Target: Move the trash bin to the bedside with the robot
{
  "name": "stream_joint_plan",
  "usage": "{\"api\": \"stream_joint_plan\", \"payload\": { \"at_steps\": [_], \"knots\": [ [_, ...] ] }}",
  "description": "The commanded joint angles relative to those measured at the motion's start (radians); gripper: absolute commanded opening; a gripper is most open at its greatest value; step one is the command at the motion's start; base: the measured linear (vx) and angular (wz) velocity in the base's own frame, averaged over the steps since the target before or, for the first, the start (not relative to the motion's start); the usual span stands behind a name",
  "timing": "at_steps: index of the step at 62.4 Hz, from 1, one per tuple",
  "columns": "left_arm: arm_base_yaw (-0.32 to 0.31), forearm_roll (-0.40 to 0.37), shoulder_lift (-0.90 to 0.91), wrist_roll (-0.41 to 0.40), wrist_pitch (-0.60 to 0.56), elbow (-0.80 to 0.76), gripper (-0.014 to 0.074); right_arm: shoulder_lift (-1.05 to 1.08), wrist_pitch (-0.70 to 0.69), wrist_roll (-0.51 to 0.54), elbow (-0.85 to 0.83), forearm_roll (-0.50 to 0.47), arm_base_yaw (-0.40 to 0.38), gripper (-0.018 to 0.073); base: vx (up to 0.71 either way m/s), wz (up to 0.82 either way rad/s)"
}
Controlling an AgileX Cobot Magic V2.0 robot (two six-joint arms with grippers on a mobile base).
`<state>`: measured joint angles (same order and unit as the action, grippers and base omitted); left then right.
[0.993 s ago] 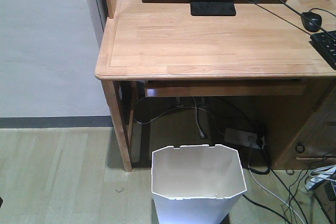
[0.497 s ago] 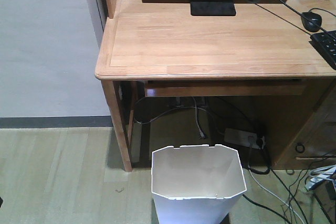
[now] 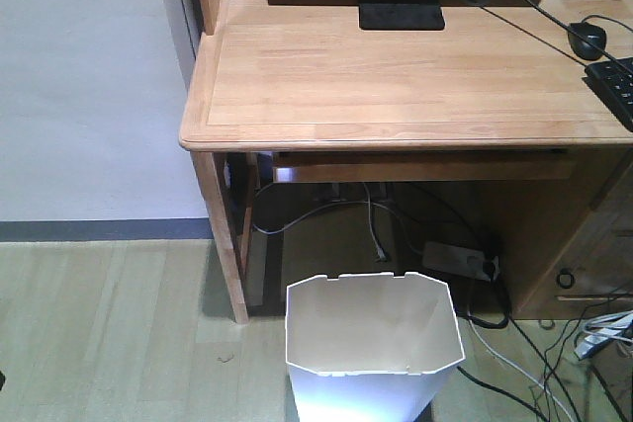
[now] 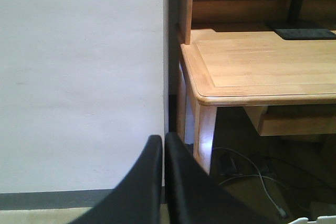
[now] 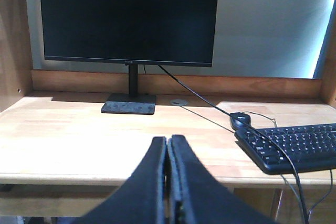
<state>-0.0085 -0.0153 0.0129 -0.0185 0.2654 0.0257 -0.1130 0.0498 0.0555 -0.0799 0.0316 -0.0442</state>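
The white trash bin (image 3: 371, 353) stands on the floor in front of the light wooden desk (image 3: 396, 76), at the bottom of the front view; its angular notched rim and cream inside face up. A sliver of its rim shows at the bottom right of the left wrist view (image 4: 315, 220). My left gripper (image 4: 164, 142) is shut and empty, held in the air facing the wall and the desk's left corner. My right gripper (image 5: 168, 144) is shut and empty, at desk height facing the monitor. No bed is in view. Neither gripper touches the bin.
A monitor (image 5: 128, 17) on a black stand (image 3: 401, 5), a mouse (image 3: 587, 40) and a keyboard (image 5: 294, 148) are on the desk. A power strip (image 3: 457, 260) and loose cables (image 3: 514, 343) lie under the desk, right of the bin. A desk leg (image 3: 226, 244) stands left of the bin.
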Motion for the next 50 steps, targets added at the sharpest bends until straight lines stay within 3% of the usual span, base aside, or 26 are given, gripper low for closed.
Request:
{"api": "stream_joint_plan", "payload": {
  "at_steps": [1, 16, 50],
  "knots": [
    [-0.006, -0.003, 0.014, -0.004, -0.069, 0.019, -0.0006, -0.103, -0.05, -0.005, -0.11, -0.004, -0.001, -0.0009, 0.0, 0.0],
    [-0.006, -0.003, 0.014, -0.004, -0.069, 0.019, -0.0006, -0.289, 0.115, -0.009, -0.297, -0.022, -0.001, -0.0009, 0.0, 0.0],
    [-0.006, -0.003, 0.014, -0.004, -0.069, 0.019, -0.0006, -0.394, 0.105, -0.005, -0.303, -0.023, -0.001, 0.0036, 0.0, 0.0]
  ]
}}
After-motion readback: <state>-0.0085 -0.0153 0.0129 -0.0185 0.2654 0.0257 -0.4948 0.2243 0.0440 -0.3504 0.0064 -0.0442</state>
